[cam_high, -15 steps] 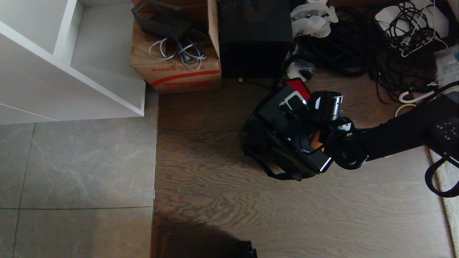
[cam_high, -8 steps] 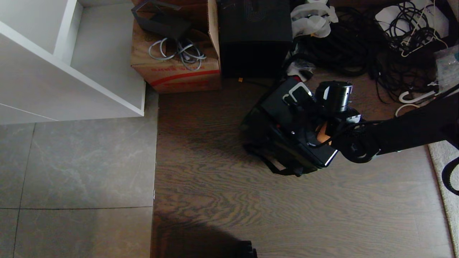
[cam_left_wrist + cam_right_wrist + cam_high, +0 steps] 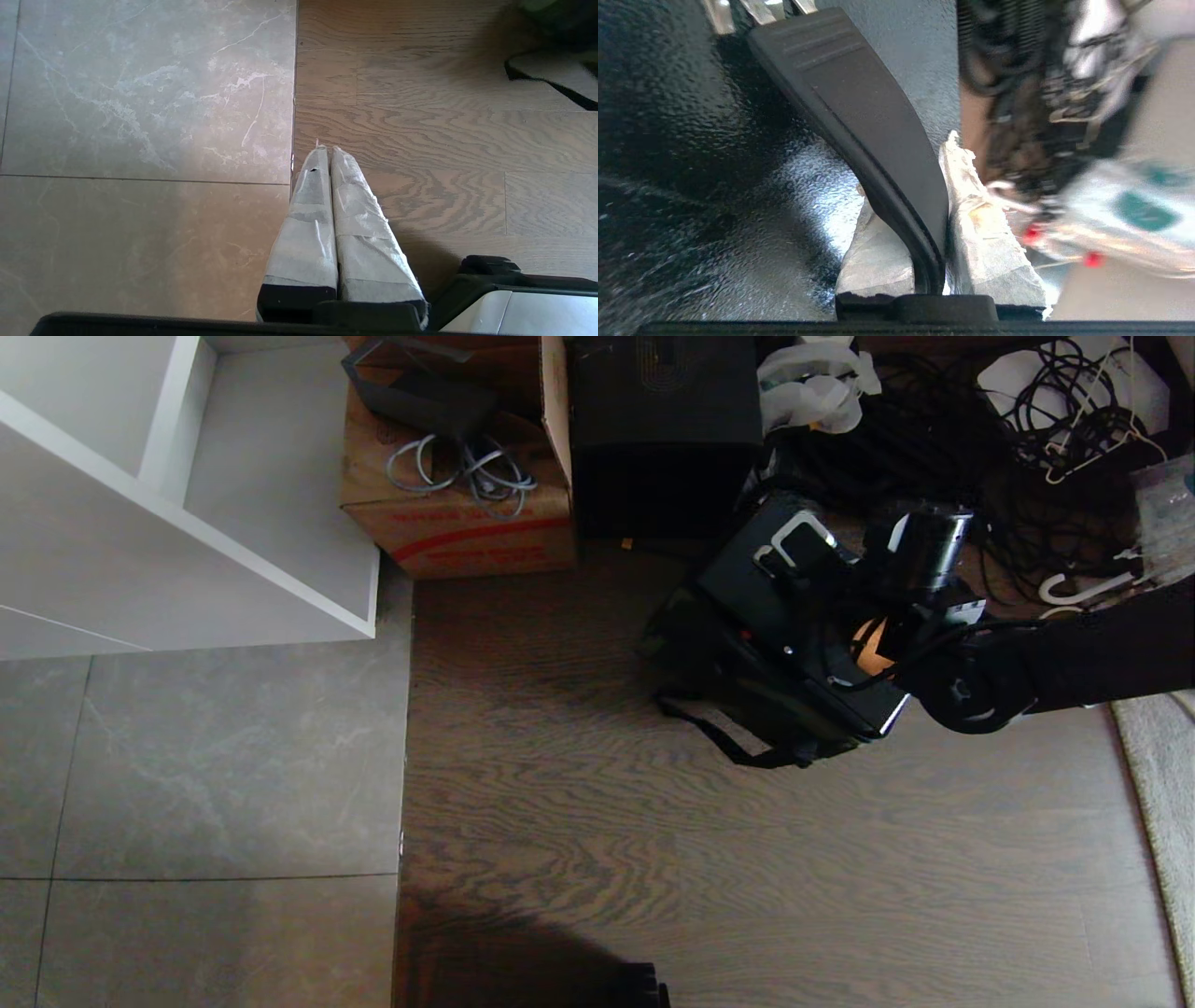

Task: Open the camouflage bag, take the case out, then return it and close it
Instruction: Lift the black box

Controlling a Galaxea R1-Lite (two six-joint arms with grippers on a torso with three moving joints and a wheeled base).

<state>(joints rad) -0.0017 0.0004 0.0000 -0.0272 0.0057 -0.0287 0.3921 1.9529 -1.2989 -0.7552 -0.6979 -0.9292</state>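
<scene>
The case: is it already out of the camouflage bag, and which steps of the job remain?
Nearly out, it seems. The right gripper is shut on the handle of the case, holding it above the camouflage bag on the floor. The bag looks opened. Left: return the case and close the bag. The left gripper is parked, shut.

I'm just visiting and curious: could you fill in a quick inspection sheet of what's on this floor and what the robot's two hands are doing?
Surface: wood floor, grey tile at the robot's left.
Job's things: black case held by its handle, over the camouflage bag, whose strap trails on the floor.
Clutter: cardboard carton, tall black box, white wrapping.
Grippers: right gripper shut on the handle; left gripper shut, empty, above the floor.
Cables: black tangle; grey coil on the carton.
Surroundings: white shelf unit.
</scene>
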